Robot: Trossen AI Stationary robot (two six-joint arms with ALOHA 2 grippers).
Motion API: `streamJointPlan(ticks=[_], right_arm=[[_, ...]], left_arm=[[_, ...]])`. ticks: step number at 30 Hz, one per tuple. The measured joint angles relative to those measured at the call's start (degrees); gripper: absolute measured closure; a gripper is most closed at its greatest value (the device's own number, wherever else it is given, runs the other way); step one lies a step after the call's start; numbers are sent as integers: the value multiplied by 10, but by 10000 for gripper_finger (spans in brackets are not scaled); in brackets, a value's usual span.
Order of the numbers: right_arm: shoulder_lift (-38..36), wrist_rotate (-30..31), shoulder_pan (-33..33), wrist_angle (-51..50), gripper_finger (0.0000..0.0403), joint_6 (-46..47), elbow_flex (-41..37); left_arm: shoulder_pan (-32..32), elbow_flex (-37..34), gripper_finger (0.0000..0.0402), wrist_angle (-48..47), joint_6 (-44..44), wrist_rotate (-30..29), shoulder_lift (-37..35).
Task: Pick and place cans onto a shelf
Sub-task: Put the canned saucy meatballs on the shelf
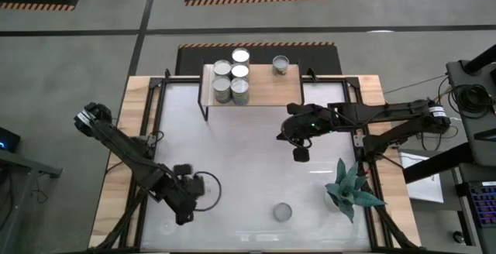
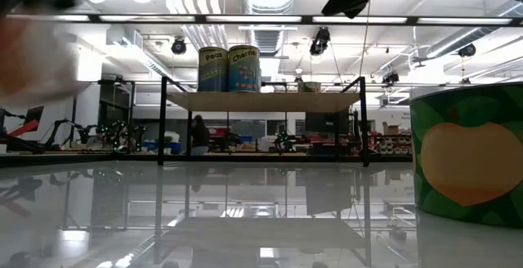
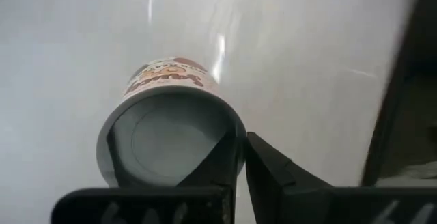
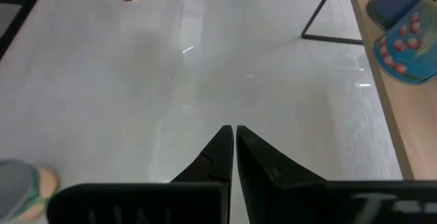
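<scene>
In the lower left of the high view, the left gripper (image 1: pixel 203 184) is hanging low over the white table (image 1: pixel 232 153), and its wrist view is showing a can (image 3: pixel 167 132) with a brown-lettered label hanging from the dark fingers (image 3: pixel 273 176). Those fingers are pinching the can's rim, one inside and one outside, so the claw is holding the can.

Moving right, a lone can (image 1: pixel 283 211) is standing near the bottom centre of the table, well apart from both arms.

At the top centre, the shelf (image 1: pixel 260 91) is carrying a cluster of five cans (image 1: pixel 232 78) on its left part and a single can (image 1: pixel 280 65) further right. In the low view, two of them (image 2: pixel 229 69) are showing side by side on the board.

Right of centre, the right gripper (image 1: pixel 301 154) is hovering above bare table below the shelf. Its wrist view is showing the fingers (image 4: pixel 263 159) meeting at their tips, closed and holding nothing.

In the lower right, a green plant (image 1: pixel 350 190) is sitting at the table's edge.
</scene>
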Motion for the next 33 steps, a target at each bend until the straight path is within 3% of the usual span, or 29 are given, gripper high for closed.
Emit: streamJointPlan(ticks=[6,8,10,17,25,33], right_arm=[[-32,0,14,-19,394,-2,-3],[-46,0,16,-18,394,-7,-8],[-62,0,16,-18,394,-9,-16],[-123,0,16,2,394,-9,-50],[-152,0,16,18,394,-18,-56],[-151,0,16,25,394,-24,-56]], left_arm=[[5,118,400,-3,416,-141,12],[21,149,400,-6,510,-199,21],[48,177,401,-5,588,-218,30],[150,243,401,-6,803,-205,50],[278,312,401,0,1008,-106,87],[399,460,401,-18,1117,-27,189]])
